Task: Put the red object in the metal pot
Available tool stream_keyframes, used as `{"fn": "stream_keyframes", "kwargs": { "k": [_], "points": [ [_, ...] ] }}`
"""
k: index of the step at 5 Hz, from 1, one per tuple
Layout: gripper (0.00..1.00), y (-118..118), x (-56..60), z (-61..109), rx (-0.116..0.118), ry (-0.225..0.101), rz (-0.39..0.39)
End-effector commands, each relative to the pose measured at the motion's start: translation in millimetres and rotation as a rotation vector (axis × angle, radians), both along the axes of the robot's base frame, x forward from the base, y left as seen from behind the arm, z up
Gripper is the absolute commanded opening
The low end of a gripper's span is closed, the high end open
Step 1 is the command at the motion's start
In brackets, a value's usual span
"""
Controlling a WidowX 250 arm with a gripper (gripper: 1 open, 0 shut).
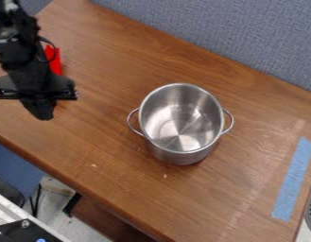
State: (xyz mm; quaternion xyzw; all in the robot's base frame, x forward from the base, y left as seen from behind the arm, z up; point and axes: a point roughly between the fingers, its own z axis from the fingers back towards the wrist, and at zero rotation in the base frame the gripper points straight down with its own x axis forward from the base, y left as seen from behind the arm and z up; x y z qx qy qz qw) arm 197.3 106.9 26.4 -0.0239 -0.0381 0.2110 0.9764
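We see the gripper (42, 106) at table's (107, 57) left edge, jaws closed, holding nothing we can make out. Red object (52, 60) peeks out just behind the arm; whether it touches we can't tell. Metal pot (181, 123) sits mid-table, well apart to the right.

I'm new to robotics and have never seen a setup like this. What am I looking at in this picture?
There is one camera, looking down at an angle on a wooden table. The black machine on the left is a robot arm. Its lower end is a gripper, a pair of fingers that pinch things, and it points down at the table with the fingers closed. A metal pot with two small handles stands open and empty near the middle. A small red object shows right beside the arm and is partly hidden by it. The picture does not show whether the gripper is holding it. A strip of blue tape is stuck on the table at the right.
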Motion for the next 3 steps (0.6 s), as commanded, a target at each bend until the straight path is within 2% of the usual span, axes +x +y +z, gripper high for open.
{"fn": "stream_keyframes", "kwargs": {
  "k": [1,2,3],
  "points": [
    [0.00,-9.5,16.3,57.3,-0.022,-0.007,0.185],
    [0.00,-22.7,26.8,107.3,-0.041,-0.025,0.351],
    [0.00,-36.8,35.9,121.5,0.010,-0.068,0.544]
  ]
}}
